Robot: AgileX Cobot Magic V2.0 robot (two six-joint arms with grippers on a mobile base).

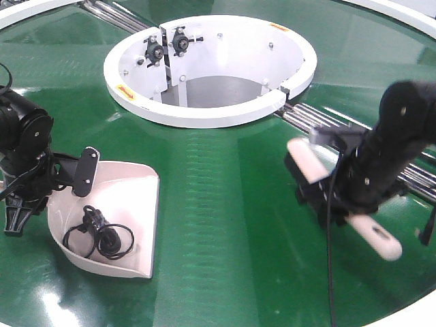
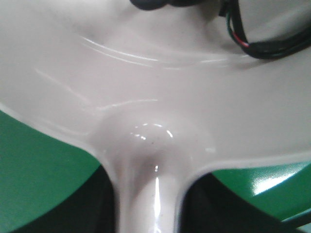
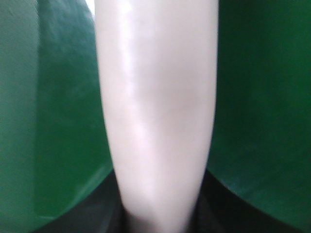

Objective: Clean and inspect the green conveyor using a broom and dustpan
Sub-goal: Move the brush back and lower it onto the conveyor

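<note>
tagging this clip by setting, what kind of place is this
Probably an industrial or lab work cell: a large curved green conveyor with silver rollers around a white ring-shaped hub.

Both arms are matte black. The left arm has a round joint housing and a flat finger plate; a thin black cable hangs from the right arm.

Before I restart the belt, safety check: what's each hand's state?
Left hand: closed on the dustpan handle.
Right hand: closed on the broom.
</note>
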